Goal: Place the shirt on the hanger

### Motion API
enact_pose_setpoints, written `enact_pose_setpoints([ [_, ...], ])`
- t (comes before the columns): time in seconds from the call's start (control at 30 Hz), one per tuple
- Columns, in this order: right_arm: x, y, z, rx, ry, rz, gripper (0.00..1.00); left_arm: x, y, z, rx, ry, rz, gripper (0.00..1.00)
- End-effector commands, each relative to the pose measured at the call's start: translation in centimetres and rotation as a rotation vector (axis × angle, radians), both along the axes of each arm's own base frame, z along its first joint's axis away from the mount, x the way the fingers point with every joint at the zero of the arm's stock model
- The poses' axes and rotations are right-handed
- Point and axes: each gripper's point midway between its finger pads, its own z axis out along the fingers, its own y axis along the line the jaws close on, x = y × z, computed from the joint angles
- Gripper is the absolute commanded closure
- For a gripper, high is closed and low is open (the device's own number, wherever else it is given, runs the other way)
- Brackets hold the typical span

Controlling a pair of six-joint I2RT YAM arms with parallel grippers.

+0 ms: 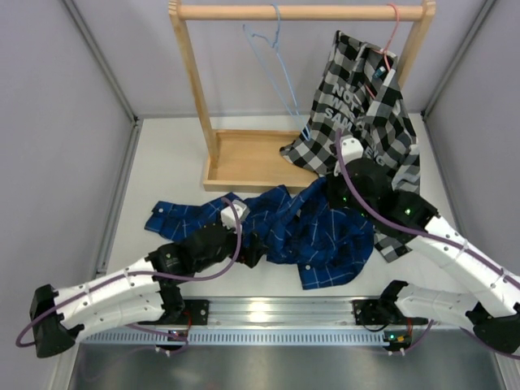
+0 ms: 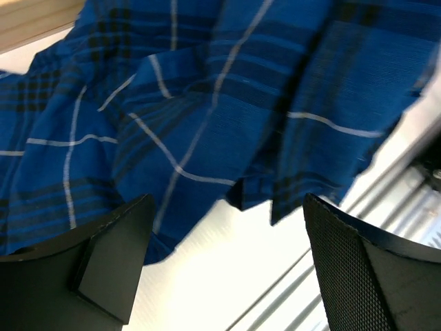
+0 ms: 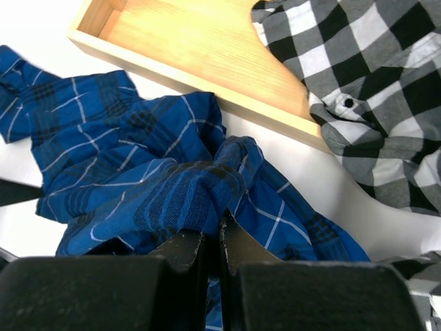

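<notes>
Dark blue plaid long-sleeved shirt [image 1: 317, 236] [image 2: 207, 103] [image 3: 138, 158]: crumpled on white table [image 1: 162, 162], just before wooden rack's tray base [image 1: 244, 158].

Right gripper [image 1: 337, 191] [image 3: 213, 238]: jaws pinched on bunched shirt fold.

Left gripper [image 1: 252, 248] [image 2: 227, 214]: jaws spread wide at shirt's near edge, gripping nothing.

Thin light-blue wire hanger [image 1: 277, 32]: hooked on rack's rail, beside black-and-white checked shirt [image 1: 366, 106].

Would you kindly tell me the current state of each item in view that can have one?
blue shirt: crumpled on the table, not on any hanger.
blue hanger: hanging on the rail, bare.
checked shirt: hung on the pink hanger, hem spilling onto the tray.
left pincer: open, at the blue shirt's edge.
right pincer: shut on a fold of the blue shirt.
</notes>
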Motion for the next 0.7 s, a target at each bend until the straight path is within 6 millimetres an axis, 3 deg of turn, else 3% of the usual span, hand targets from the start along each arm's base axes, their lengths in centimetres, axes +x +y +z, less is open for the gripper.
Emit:
enact_pose_setpoints([
  [0.0,0.1,0.7,1.7,0.058,-0.049,0.051,1.00,1.9,0.0,-0.9,0.006,-0.051,0.087,0.08],
  [0.17,-0.8,1.3,2.7,0.101,-0.062,0.117,1.00,4.5,1.5,-4.5,0.138,-0.050,0.256,0.17],
  [0.2,-1.0,1.4,2.8,0.106,-0.065,0.132,1.00,4.9,1.4,-4.1,0.135,-0.047,0.282,0.21],
  [0.23,-1.2,1.4,2.9,0.110,-0.067,0.137,1.00,5.5,1.8,-4.0,0.149,-0.057,0.331,0.51],
  [0.3,-1.4,1.5,2.8,0.116,-0.069,0.152,1.00,6.1,2.7,-4.3,0.187,-0.048,0.408,0.79],
  [0.33,-1.5,1.5,2.5,0.114,-0.064,0.156,1.00,7.0,3.2,-3.0,0.185,-0.079,0.473,0.89],
  [0.4,-1.8,2.0,2.2,0.125,-0.057,0.182,1.00,7.4,4.9,-2.0,0.205,-0.096,0.561,0.97],
  [0.43,-1.9,2.1,1.4,0.126,-0.040,0.190,1.00,7.9,5.3,-0.3,0.189,-0.121,0.605,0.99],
  [0.5,-2.5,3.2,0.9,0.165,-0.019,0.237,1.00,8.7,7.6,2.6,0.184,-0.189,0.717,1.00],
  [0.6,-3.6,5.0,-2.1,0.215,0.052,0.305,1.00,10.9,10.9,7.0,0.160,-0.218,0.815,1.00],
  [0.63,-3.7,5.4,-2.6,0.229,0.064,0.315,1.00,11.6,11.5,8.0,0.143,-0.212,0.821,1.00],
  [0.67,-4.1,5.9,-2.8,0.250,0.079,0.338,1.00,12.4,11.6,10.3,0.095,-0.215,0.819,1.00],
])
